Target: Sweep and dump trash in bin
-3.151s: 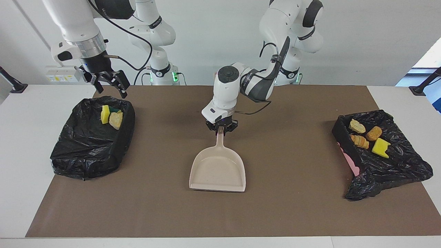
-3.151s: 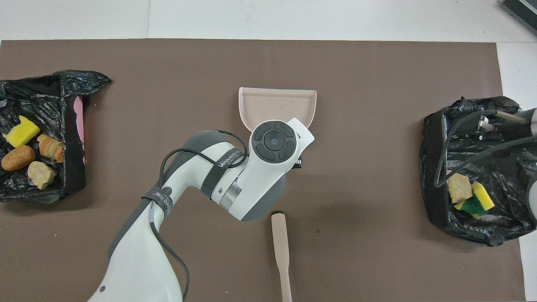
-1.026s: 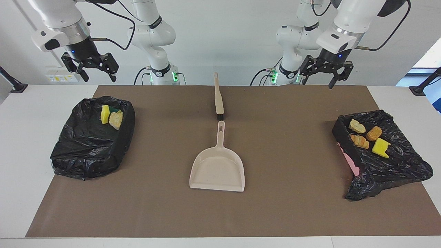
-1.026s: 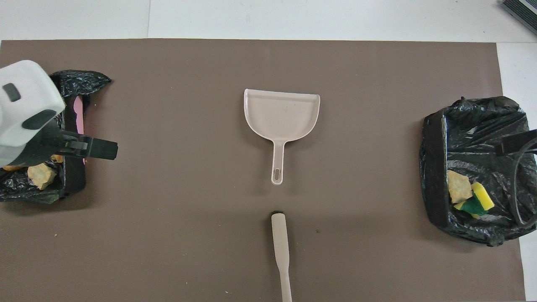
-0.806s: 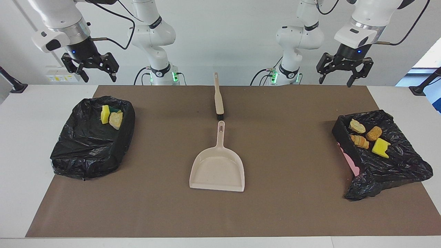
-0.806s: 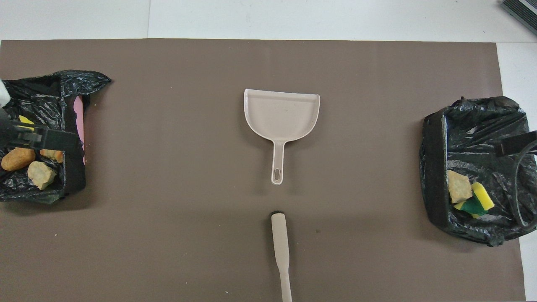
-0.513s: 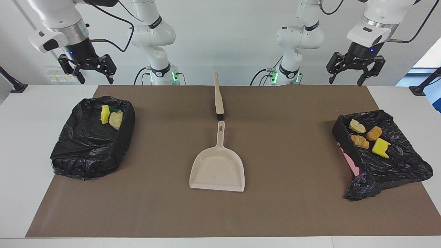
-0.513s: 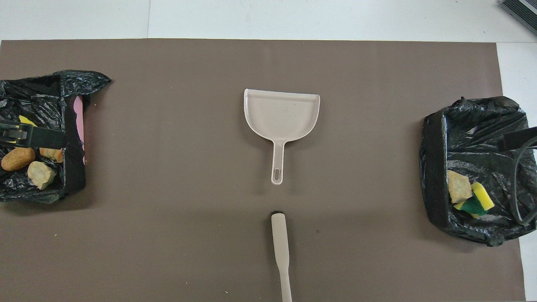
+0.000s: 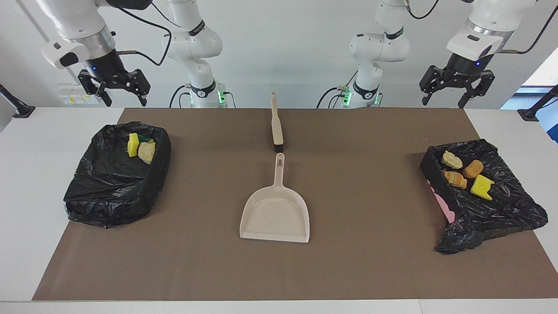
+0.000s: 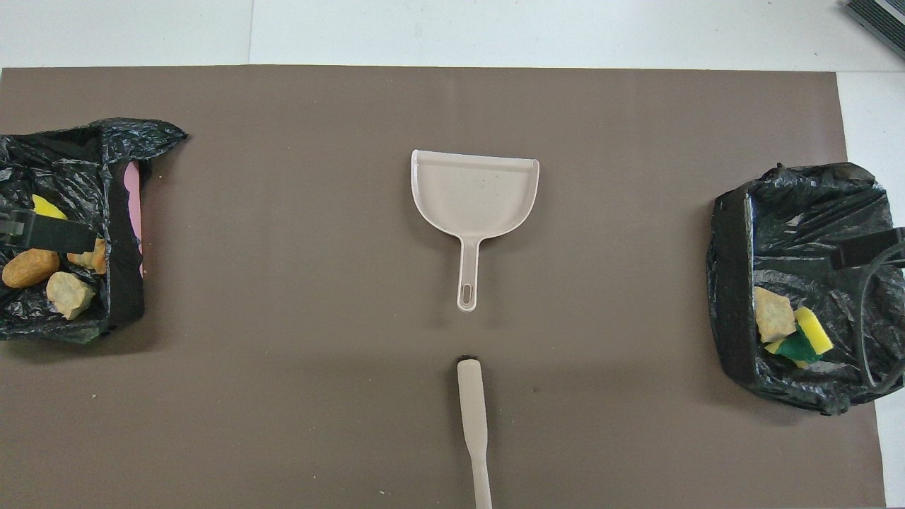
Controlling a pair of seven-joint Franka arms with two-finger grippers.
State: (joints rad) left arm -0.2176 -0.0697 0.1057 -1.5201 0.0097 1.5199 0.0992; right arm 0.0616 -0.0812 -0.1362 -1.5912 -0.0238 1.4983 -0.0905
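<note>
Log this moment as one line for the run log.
left gripper: open, raised | right gripper: open, raised | beige plastic dustpan: empty, on mat | sponge trash chunks: in black-lined bins

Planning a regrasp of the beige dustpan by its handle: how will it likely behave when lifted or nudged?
The dustpan looks like thin moulded plastic, so probably stiff and light. Held by its slim handle, the wide scoop may sag forward. Lying flat on the brown mat, it would likely slide when nudged, not tip or roll.
</note>
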